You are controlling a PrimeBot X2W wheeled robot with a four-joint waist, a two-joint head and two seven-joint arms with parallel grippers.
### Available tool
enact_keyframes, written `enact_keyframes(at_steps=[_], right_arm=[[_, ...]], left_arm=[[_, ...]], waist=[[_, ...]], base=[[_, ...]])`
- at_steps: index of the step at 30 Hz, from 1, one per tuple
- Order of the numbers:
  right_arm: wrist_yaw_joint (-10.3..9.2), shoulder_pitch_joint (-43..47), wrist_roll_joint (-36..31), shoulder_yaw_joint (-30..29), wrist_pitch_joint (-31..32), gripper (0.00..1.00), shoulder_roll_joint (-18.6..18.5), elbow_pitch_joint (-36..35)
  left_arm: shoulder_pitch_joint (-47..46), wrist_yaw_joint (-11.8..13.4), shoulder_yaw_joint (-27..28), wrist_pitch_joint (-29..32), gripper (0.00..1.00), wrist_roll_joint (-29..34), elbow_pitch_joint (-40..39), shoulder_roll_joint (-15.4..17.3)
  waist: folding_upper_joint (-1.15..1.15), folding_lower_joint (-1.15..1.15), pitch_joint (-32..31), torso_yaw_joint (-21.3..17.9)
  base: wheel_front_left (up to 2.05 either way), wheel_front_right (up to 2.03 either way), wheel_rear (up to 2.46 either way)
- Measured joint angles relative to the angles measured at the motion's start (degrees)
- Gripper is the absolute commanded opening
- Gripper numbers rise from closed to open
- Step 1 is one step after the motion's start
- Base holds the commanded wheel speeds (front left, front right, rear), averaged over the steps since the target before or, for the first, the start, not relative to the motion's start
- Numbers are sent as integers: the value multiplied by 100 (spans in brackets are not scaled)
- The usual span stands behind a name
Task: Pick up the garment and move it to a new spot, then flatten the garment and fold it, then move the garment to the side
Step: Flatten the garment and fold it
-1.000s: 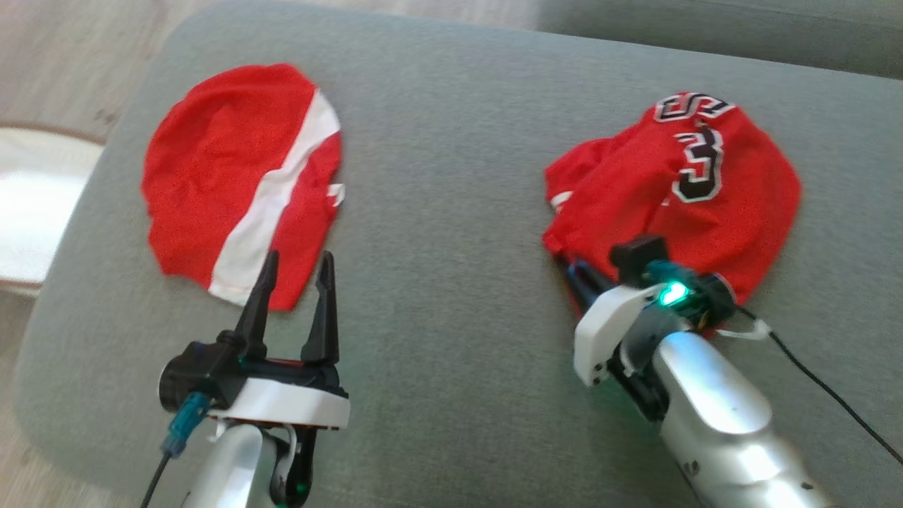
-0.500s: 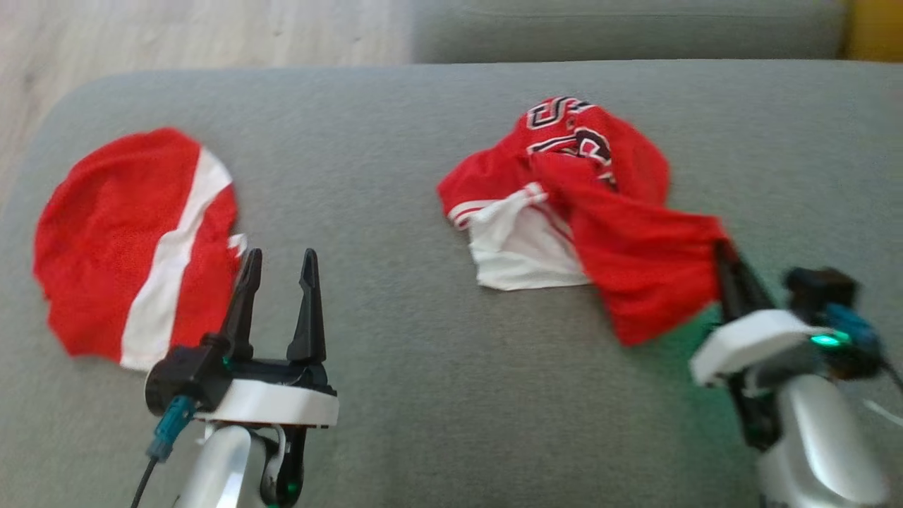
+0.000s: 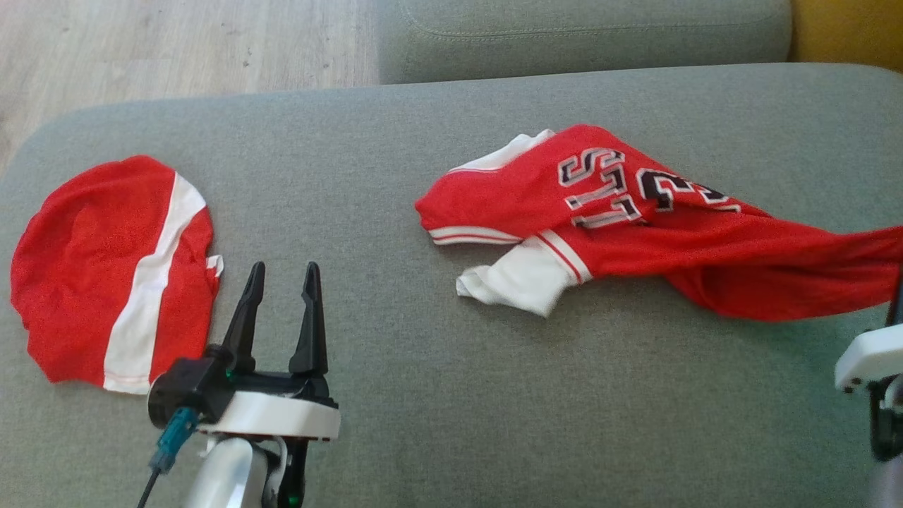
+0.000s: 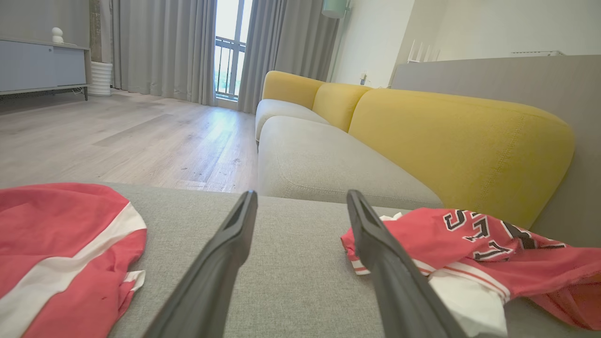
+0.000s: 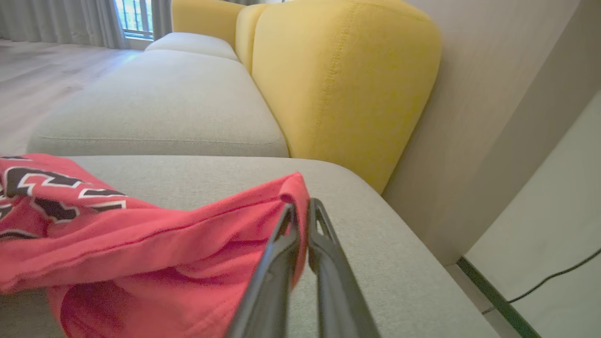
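Note:
The garment [image 3: 621,219] is a red jersey with black-and-white lettering and white-trimmed sleeves. It lies stretched across the grey sofa cushion [image 3: 423,395], and its right end is lifted toward the frame edge. In the right wrist view my right gripper [image 5: 300,209] is shut on a bunched red edge of the garment [image 5: 117,230]. My left gripper [image 3: 282,271] stands open at the lower left, with nothing between its fingers. In the left wrist view the garment [image 4: 474,234] lies to the right of the left gripper [image 4: 300,197].
A second red cloth with a white stripe [image 3: 106,268] lies crumpled at the cushion's left end, just left of my left gripper. Another grey cushion [image 3: 578,28] and wooden floor [image 3: 176,49] lie beyond. A yellow backrest [image 5: 338,70] rises to the right, and a black cable [image 5: 540,286] runs below it.
The head camera has swung. My right gripper, shut on the jersey's edge, has pulled it out to the right from a crumpled heap into a long stretched shape. The left gripper stays open and still.

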Motion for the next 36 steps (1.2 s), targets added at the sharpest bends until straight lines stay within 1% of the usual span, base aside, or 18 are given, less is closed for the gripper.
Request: enact_keyframes(at_steps=[4,5,7,9,12,16,21,27,32,36], right_arm=[[0,-143,-348,-138,-292,100,1,-65],[0,-177,-403,-89,-403,100,1,-80],[0,-183,-301,123,-608,100,-2,-111],[0,-165,1,534,-799,100,-3,-111],[0,-80,534,1403,-1006,100,-3,-211],[0,367,1029,2471,-1113,100,-2,-415],[0,848,1282,3153,-1123,100,-3,-401],[0,830,1291,3624,-1154,100,-9,-293],[0,379,984,4175,-730,100,-15,71],[0,-127,668,4508,-293,100,-21,648]], left_arm=[[4,-4,4,0,100,0,2,0],[9,-8,4,0,100,0,3,0],[21,-8,9,0,100,0,8,0],[38,-9,10,0,100,0,13,0],[53,-9,9,0,100,0,24,0],[61,-9,4,0,100,1,21,0],[66,-9,-20,0,100,1,-10,0],[85,-9,-145,0,100,1,-12,0],[77,-8,-200,0,100,-1,-11,0],[44,-5,-305,0,100,-21,3,0]], waist=[[0,0,-3,21],[0,0,-8,22],[0,0,-19,18],[0,1,-36,8],[0,1,-75,-8],[0,0,-138,-8],[0,0,-165,59],[0,0,-123,228],[0,1,-8,449],[0,1,117,668]], base=[[0,0,0],[0,0,0],[0,0,0],[0,0,0],[0,0,0],[0,0,0],[0,0,0],[0,0,0],[0,0,0],[0,0,0]])
